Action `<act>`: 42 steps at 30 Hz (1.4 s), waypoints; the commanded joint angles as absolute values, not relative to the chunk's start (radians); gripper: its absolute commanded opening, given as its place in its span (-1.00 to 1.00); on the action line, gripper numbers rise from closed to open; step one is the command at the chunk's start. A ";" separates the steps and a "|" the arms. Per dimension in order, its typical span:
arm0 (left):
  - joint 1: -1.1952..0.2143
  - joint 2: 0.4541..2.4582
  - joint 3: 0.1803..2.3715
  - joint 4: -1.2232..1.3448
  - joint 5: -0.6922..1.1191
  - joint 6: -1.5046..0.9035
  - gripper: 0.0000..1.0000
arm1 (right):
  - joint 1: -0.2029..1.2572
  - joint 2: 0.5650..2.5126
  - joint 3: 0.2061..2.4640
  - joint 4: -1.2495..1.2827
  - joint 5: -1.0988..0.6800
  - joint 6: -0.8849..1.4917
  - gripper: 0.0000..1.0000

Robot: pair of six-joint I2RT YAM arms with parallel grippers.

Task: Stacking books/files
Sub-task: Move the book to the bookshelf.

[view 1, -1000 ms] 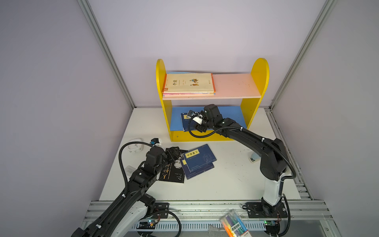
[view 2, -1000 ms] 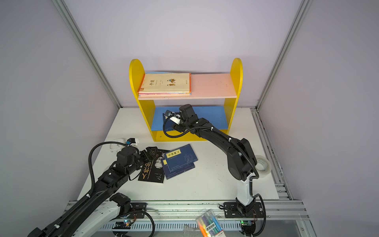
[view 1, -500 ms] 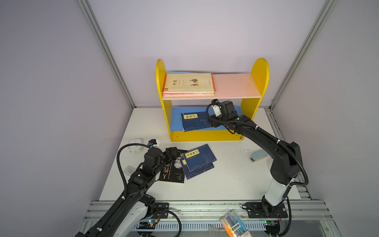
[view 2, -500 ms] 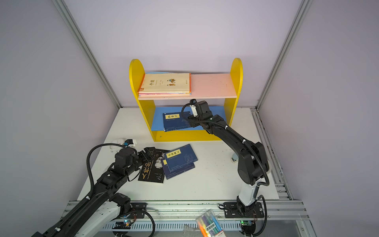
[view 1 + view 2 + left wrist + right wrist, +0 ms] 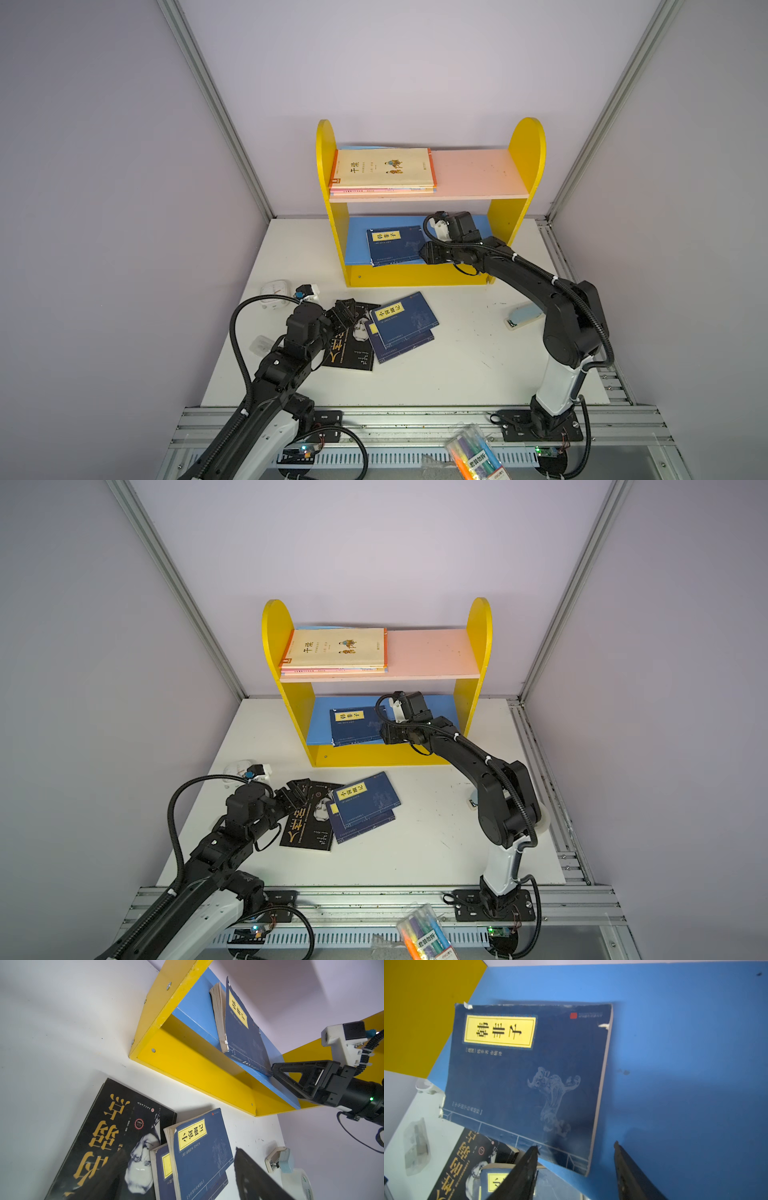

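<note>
1. Right gripper point(image 5: 575, 1145): fingers parted, nothing between them, held low over the blue lower board point(image 5: 675, 1043) of the yellow shelf unit point(image 5: 415, 276). One fingertip sits at the near right corner of the shelved navy book point(image 5: 525, 1076); whether it touches cannot be told.
2. Shelved navy book: lies flat, yellow label up, on the lower board toward the shelf unit's left upright. It is slightly askew, and its front left corner juts past the board's front edge.
3. Cream-covered stack point(image 5: 382, 168): several thin books piled flat on the pink upper board point(image 5: 478, 174) of the shelf unit, against its left upright.
4. Left gripper point(image 5: 344, 312): fingers spread wide and grasping nothing. It hovers in front of the shelf unit's left end, above the far edge of the black book point(image 5: 349, 353).
5. Black book: gold lettering up, flat on the table point(image 5: 457, 374) in front of the shelf unit's left end.
6. Upper navy book point(image 5: 405, 318) and lower navy book point(image 5: 399, 349): both yellow-labelled, fanned one on the other in front of the shelf unit's middle. The lower one overlaps the black book's right edge.
7. Periphery: a white clock point(image 5: 274, 291) stands on the table in front of and outside the shelf unit's left upright. A light-blue stapler point(image 5: 521, 318) lies in front of the right upright, with a tape roll point(image 5: 301, 1180) just beside it.
</note>
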State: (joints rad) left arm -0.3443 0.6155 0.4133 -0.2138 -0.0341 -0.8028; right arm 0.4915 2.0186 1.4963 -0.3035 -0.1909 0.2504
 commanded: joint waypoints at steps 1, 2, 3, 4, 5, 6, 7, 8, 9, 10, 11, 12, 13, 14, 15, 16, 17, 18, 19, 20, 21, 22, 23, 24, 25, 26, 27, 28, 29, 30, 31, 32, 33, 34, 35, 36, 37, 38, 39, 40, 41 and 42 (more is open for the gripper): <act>-0.342 0.601 0.404 -0.238 -0.049 -0.810 0.67 | 0.499 2.034 1.485 -0.244 -0.229 0.315 0.17; -0.340 0.596 0.403 -0.243 -0.050 -0.810 0.67 | 0.504 2.038 1.486 -0.242 -0.227 0.316 0.16; -0.340 0.593 0.402 -0.248 -0.052 -0.810 0.67 | 0.506 2.040 1.488 -0.243 -0.224 0.319 0.14; -0.340 0.588 0.401 -0.253 -0.055 -0.810 0.67 | 0.513 2.043 1.487 -0.242 -0.221 0.322 0.13; -0.339 0.585 0.400 -0.257 -0.057 -0.809 0.68 | 0.519 2.044 1.487 -0.239 -0.218 0.322 0.13; -0.339 0.582 0.399 -0.260 -0.057 -0.809 0.68 | 0.524 2.047 1.486 -0.238 -0.216 0.322 0.13; -0.339 0.579 0.398 -0.264 -0.058 -0.808 0.68 | 0.529 2.051 1.489 -0.239 -0.215 0.324 0.13; -0.340 0.576 0.397 -0.265 -0.057 -0.809 0.68 | 0.532 2.054 1.492 -0.241 -0.217 0.330 0.12; -0.337 0.574 0.396 -0.266 -0.058 -0.809 0.68 | 0.536 2.058 1.495 -0.239 -0.223 0.333 0.11; -0.337 0.572 0.394 -0.268 -0.058 -0.811 0.67 | 0.541 2.064 1.499 -0.242 -0.225 0.337 0.11; -0.337 0.571 0.393 -0.268 -0.059 -0.810 0.67 | 0.545 2.067 1.501 -0.241 -0.225 0.342 0.11; -0.337 0.569 0.392 -0.268 -0.059 -0.811 0.68 | 0.550 2.072 1.502 -0.241 -0.227 0.344 0.11; -0.337 0.568 0.389 -0.268 -0.057 -0.811 0.68 | 0.554 2.075 1.505 -0.241 -0.226 0.351 0.11; -0.336 0.568 0.390 -0.267 -0.058 -0.812 0.68 | 0.559 2.079 1.508 -0.239 -0.227 0.357 0.10; -0.336 0.568 0.388 -0.267 -0.056 -0.812 0.68 | 0.563 2.082 1.509 -0.238 -0.229 0.363 0.09; -0.336 0.568 0.385 -0.266 -0.057 -0.811 0.68 | 0.567 2.085 1.509 -0.236 -0.226 0.372 0.08; -0.335 0.568 0.386 -0.266 -0.056 -0.812 0.67 | 0.572 2.087 1.507 -0.233 -0.222 0.381 0.08; -0.336 0.567 0.385 -0.266 -0.055 -0.811 0.68 | 0.576 2.089 1.504 -0.227 -0.222 0.387 0.08; -0.334 0.567 0.384 -0.265 -0.055 -0.810 0.68 | 0.580 2.090 1.502 -0.224 -0.221 0.398 0.08; -0.334 0.566 0.383 -0.265 -0.055 -0.810 0.68 | 0.586 2.091 1.499 -0.218 -0.221 0.402 0.08; -0.334 0.566 0.382 -0.265 -0.056 -0.811 0.68 | 0.590 2.091 1.499 -0.213 -0.217 0.403 0.07; -0.333 0.566 0.381 -0.265 -0.056 -0.811 0.67 | 0.596 2.093 1.499 -0.216 -0.208 0.406 0.08; -0.333 0.566 0.379 -0.263 -0.055 -0.810 0.67 | 0.597 2.095 1.500 -0.217 -0.204 0.408 0.07; -0.332 0.566 0.380 -0.263 -0.055 -0.811 0.68 | 0.599 2.097 1.502 -0.216 -0.201 0.408 0.08; -0.332 0.566 0.378 -0.262 -0.052 -0.810 0.67 | 0.598 2.099 1.505 -0.219 -0.195 0.408 0.07; -0.331 0.566 0.378 -0.262 -0.050 -0.811 0.68 | 0.598 2.100 1.505 -0.222 -0.191 0.409 0.07; -0.331 0.566 0.379 -0.263 -0.051 -0.809 0.68 | 0.598 2.098 1.508 -0.222 -0.187 0.407 0.08; -0.331 0.566 0.378 -0.264 -0.051 -0.810 0.68 | 0.599 2.095 1.509 -0.224 -0.179 0.405 0.10; -0.331 0.565 0.378 -0.265 -0.051 -0.809 0.68 | 0.597 2.095 1.513 -0.227 -0.171 0.402 0.12; -0.329 0.564 0.377 -0.265 -0.051 -0.808 0.68 | 0.597 2.096 1.520 -0.233 -0.160 0.399 0.14; -0.330 0.564 0.376 -0.265 -0.051 -0.811 0.68 | 0.596 2.098 1.529 -0.239 -0.147 0.395 0.16; -0.330 0.563 0.375 -0.263 -0.051 -0.810 0.68 | 0.594 2.102 1.537 -0.241 -0.137 0.392 0.17; -0.330 0.561 0.374 -0.262 -0.051 -0.813 0.68 | 0.592 2.104 1.546 -0.247 -0.129 0.390 0.18; -0.328 0.561 0.374 -0.260 -0.049 -0.814 0.68 | 0.590 2.110 1.557 -0.250 -0.119 0.389 0.19; -0.328 0.562 0.374 -0.259 -0.050 -0.814 0.68 | 0.587 2.115 1.565 -0.250 -0.113 0.387 0.19; -0.328 0.562 0.374 -0.258 -0.048 -0.813 0.68 | 0.585 2.125 1.576 -0.253 -0.106 0.386 0.20; -0.328 0.561 0.374 -0.259 -0.048 -0.813 0.68 | 0.579 2.135 1.594 -0.263 -0.104 0.385 0.20; -0.327 0.561 0.375 -0.259 -0.048 -0.814 0.68 | 0.577 2.146 1.610 -0.270 -0.105 0.382 0.19; -0.327 0.562 0.375 -0.258 -0.047 -0.812 0.68 | 0.573 2.159 1.630 -0.280 -0.111 0.381 0.19; -0.327 0.561 0.375 -0.259 -0.046 -0.813 0.68 | 0.572 2.170 1.645 -0.286 -0.117 0.376 0.19; -0.327 0.562 0.374 -0.258 -0.045 -0.813 0.68 | 0.571 2.180 1.659 -0.292 -0.125 0.373 0.18; -0.327 0.561 0.375 -0.259 -0.045 -0.813 0.68 | 0.571 2.193 1.677 -0.301 -0.131 0.372 0.16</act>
